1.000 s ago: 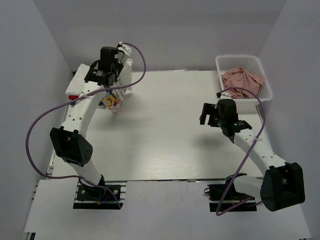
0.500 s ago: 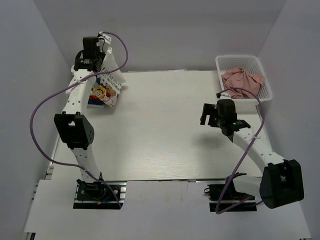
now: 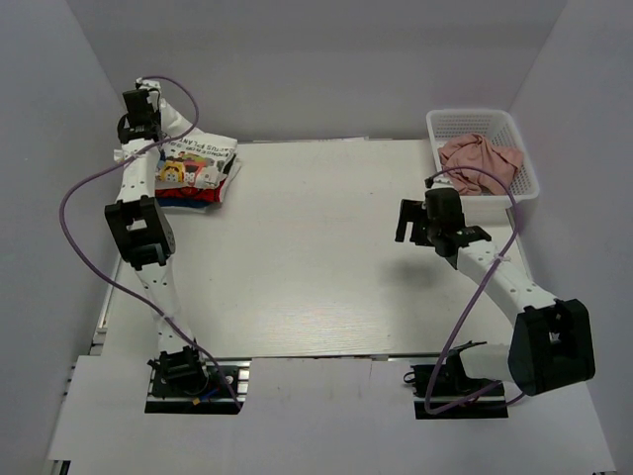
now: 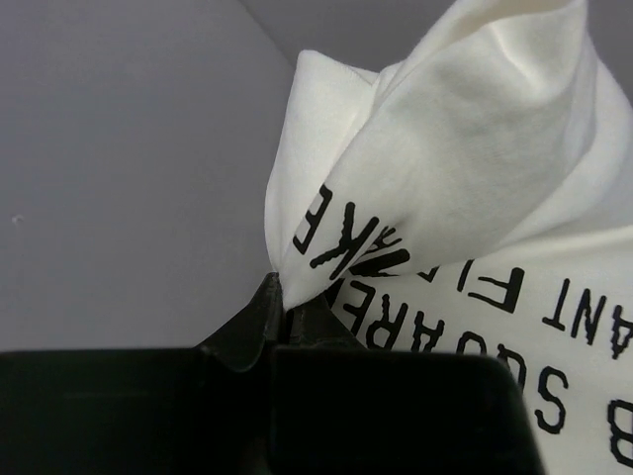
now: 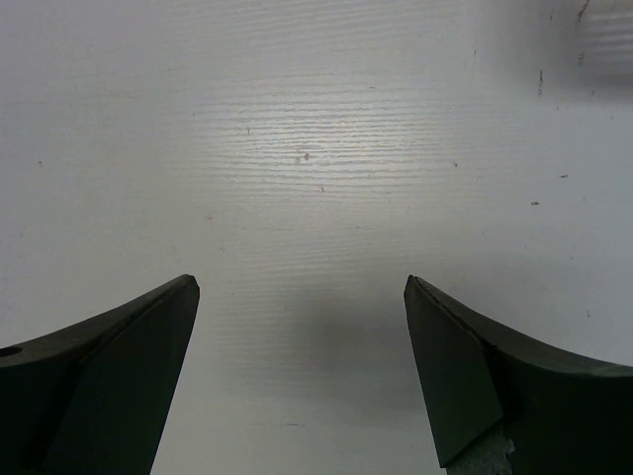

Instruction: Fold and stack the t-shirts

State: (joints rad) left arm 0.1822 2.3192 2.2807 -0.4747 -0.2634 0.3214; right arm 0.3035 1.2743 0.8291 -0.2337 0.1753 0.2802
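Note:
The white t-shirt with a multicoloured print and dark lettering [image 3: 193, 161] lies draped over a folded stack at the table's far left. Red and blue folded shirts [image 3: 194, 196] show at the stack's lower edge. My left gripper [image 3: 145, 99] is raised at the far left corner and is shut on a pinched corner of the printed shirt. The left wrist view shows the jaws [image 4: 282, 294] closed on the white cloth [image 4: 445, 168], with black letters below. My right gripper [image 3: 413, 220] hovers open and empty over bare table at the right, its fingers [image 5: 119, 366] wide apart around the gripper's middle [image 5: 302, 297].
A white plastic basket [image 3: 522, 148] stands at the back right with a crumpled pink cloth [image 3: 477, 158] in it. Grey walls close in the left, back and right sides. The pale wooden tabletop [image 3: 316, 267] stretches between the arms.
My left gripper has swung left and back toward the corner with the printed shirt, which now lies spread over the red and blue stack. The right arm has barely moved.

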